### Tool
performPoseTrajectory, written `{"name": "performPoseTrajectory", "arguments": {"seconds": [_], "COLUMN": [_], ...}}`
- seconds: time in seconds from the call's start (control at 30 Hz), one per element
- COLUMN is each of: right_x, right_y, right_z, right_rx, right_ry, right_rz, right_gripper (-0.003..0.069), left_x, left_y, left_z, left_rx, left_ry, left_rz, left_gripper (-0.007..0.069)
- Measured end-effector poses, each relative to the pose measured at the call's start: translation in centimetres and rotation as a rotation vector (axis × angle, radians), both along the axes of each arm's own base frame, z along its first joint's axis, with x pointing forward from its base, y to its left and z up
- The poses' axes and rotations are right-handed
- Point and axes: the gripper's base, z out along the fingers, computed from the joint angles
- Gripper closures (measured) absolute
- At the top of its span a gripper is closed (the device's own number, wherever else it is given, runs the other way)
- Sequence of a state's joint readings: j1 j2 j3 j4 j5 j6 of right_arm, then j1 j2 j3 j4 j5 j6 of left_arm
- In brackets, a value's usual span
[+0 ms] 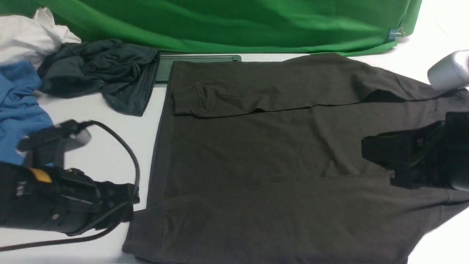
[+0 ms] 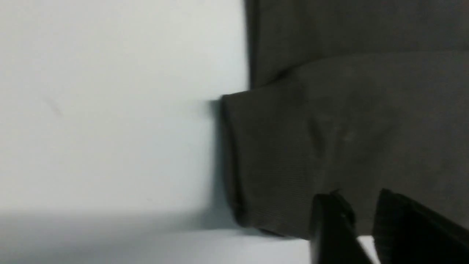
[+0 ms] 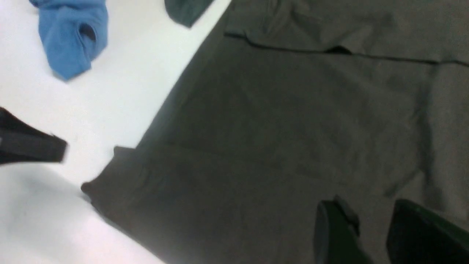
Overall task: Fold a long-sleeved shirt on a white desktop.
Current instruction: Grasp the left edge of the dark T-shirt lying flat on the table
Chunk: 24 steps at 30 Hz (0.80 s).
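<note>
The left gripper (image 2: 357, 209), jaws apart and empty, sits at the front view's lower left, just beside a cuff of the shirt (image 1: 274, 154). The right gripper (image 3: 366, 220) (also parted, holding nothing) hangs over the shirt at right. The shirt lies flat on the white table (image 1: 110, 121), filling centre and right.

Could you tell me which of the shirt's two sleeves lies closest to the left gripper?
The near sleeve, on the robot's side; its cuff ends beside the left gripper. The far sleeve lies by the green cloth.

On the white desktop (image 1: 110, 117): long-sleeved shirt (image 1: 278, 154) (spread flat), blue shirt (image 1: 18, 110).
</note>
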State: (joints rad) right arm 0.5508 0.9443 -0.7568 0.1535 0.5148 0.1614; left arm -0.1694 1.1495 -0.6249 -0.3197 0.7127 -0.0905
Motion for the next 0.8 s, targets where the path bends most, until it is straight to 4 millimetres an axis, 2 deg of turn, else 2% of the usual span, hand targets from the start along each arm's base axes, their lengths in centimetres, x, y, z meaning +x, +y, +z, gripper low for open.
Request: {"name": "performPoseTrajectory", "arguments": {"seconds": [0.03,0.1,0.17,0.23,0.33,0.6,0.73,0.8], "right_x": [0.0,0.0,0.0,0.0,0.0,0.0,0.0,0.0], "right_y": [0.0,0.0,0.0,0.0,0.1,0.1,0.1,0.1], "right_z": [0.1,0.2,0.2,0.3,0.3,0.4,0.4,0.4], "right_rx": [0.003,0.009,0.009,0.016,0.032,0.041,0.041,0.041], "right_ry": [-0.005,-0.011,-0.013,-0.012,-0.006,-0.002,-0.002,-0.002], "right_rz": [0.0,-0.002,-0.002,-0.002,-0.005,-0.006,-0.006,-0.006], "right_gripper": [0.0418,0.0418,0.0418,0.0418,0.0418,0.0418,0.0418,0.0418], "left_x": [0.3,1.3,1.8,2.8,3.8,5.4,5.7,5.8], "left_y": [0.0,-0.1,-0.1,-0.2,-0.2,-0.3,-0.3,-0.4], "left_z": [-0.2,-1.0,-1.3,-2.3,-4.0,-6.7,-7.1,-7.4], "left_rx": [0.009,0.037,0.048,0.073,0.102,0.143,0.147,0.146], "left_ry": [0.009,0.045,0.056,0.075,0.096,0.09,0.086,0.088], "left_rz": [-0.005,-0.02,-0.027,-0.052,-0.073,-0.144,-0.142,-0.139], "left_gripper": [0.037,0.027,0.0228,0.0134,0.0068,0.0042,0.0057,0.0089]}}
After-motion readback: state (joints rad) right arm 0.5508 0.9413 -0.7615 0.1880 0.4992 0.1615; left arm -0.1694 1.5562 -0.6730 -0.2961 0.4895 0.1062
